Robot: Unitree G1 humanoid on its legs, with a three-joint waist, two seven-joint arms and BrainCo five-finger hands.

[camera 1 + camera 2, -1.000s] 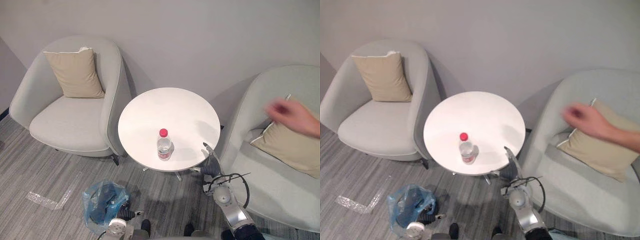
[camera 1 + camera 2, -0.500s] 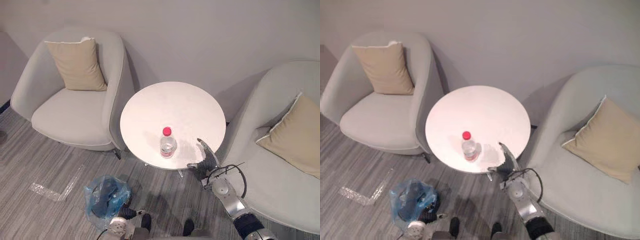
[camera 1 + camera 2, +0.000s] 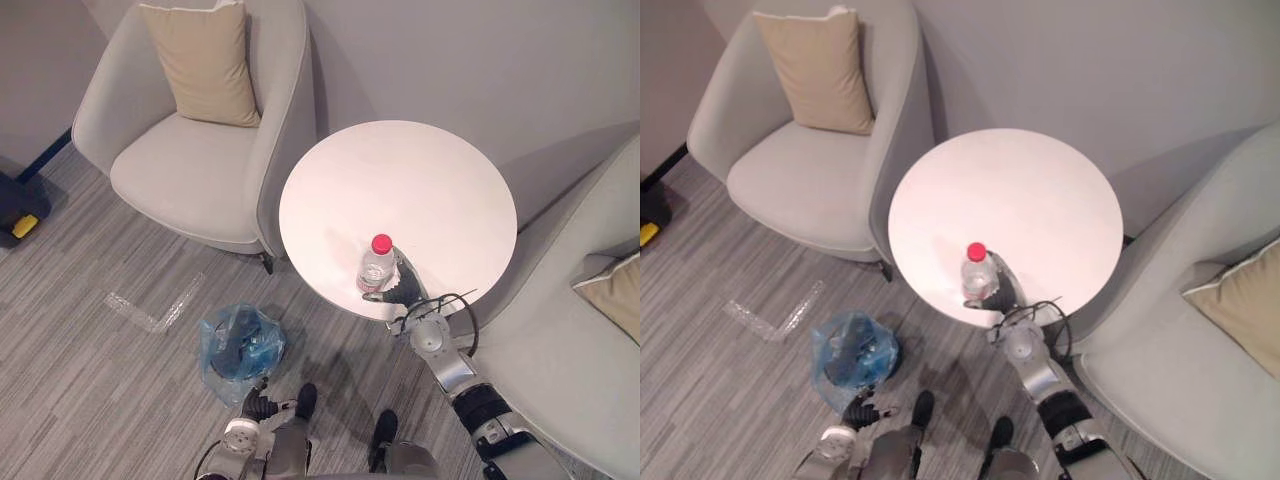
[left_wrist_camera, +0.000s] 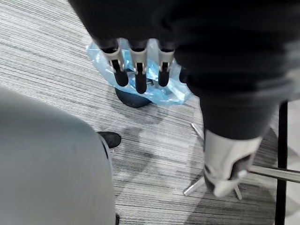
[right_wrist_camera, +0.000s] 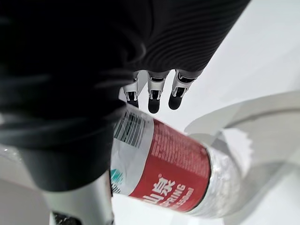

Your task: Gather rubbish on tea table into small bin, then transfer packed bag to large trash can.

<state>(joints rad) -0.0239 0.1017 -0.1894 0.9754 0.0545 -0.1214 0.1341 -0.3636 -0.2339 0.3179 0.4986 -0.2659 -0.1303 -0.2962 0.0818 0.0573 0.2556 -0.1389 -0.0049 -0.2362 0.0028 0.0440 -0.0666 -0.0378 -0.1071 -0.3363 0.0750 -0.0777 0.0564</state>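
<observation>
**Right hand up against the bottle, not yet closed on it**

Left of the desk stood a grey armchair with a tan cushion propped against its back. On the floor off the desk's near-left edge sat the small bin, lined with a crumpled blue bag. The robot's left hand hung above it with its fingers straight and slack, holding nothing.

The round white desk carried one piece of rubbish, a bottle standing upright close to the desk's near edge, with bare top all round it. Its long axis ran straight up. It was clear plastic with a red cap and a red-and-white label round its middle. I would judge it light and thin-walled, so likely to tip if nudged from one side.

The right hand had reached over the near edge and was right beside the bottle, on the bottle's right. So the bottle lay to the left of that hand, level with its palm. From the wrist, the bottle lay across the space between the thumb and the fingers. The fingers were stretched out straight past it, so the hand was wide and not wrapped round anything. This arm was clearly the nearer of the two. As I read it, the next move depended on the fingers curling leftward round the upright body.

Right of the desk, a second grey armchair curved round.
</observation>
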